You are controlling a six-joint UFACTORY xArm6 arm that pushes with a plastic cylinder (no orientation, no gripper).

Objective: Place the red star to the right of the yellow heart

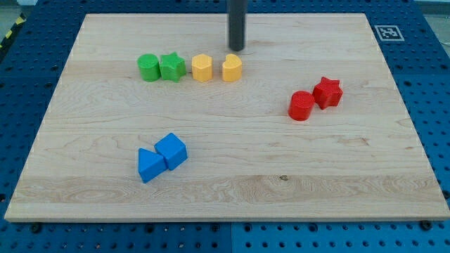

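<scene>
1. Closest to the view's bottom: two blue blocks touching each other on the wooden board (351, 183), left of centre. The blue triangle (149, 165) sits lower left, the blue cube (171, 150) just up and right of it.
2. Further back on the view's right, a red pair, also touching: the red cylinder (302, 105) and, up and right of it, the red star (328, 92). That star is the one I'm meant to move, and it sits well apart from the yellow blocks, right of them and a bit lower.
3. Then the row near the view's top, left to right: green cylinder (148, 67), green star (171, 67) touching it, yellow hexagon (202, 68) just beside that, then the yellow heart (232, 68) at the right end.
4. Farthest back is my tip (237, 49), just above the yellow heart, near it but not touching. No pincer on me, only a plain rod, so nothing is being gripped.
</scene>
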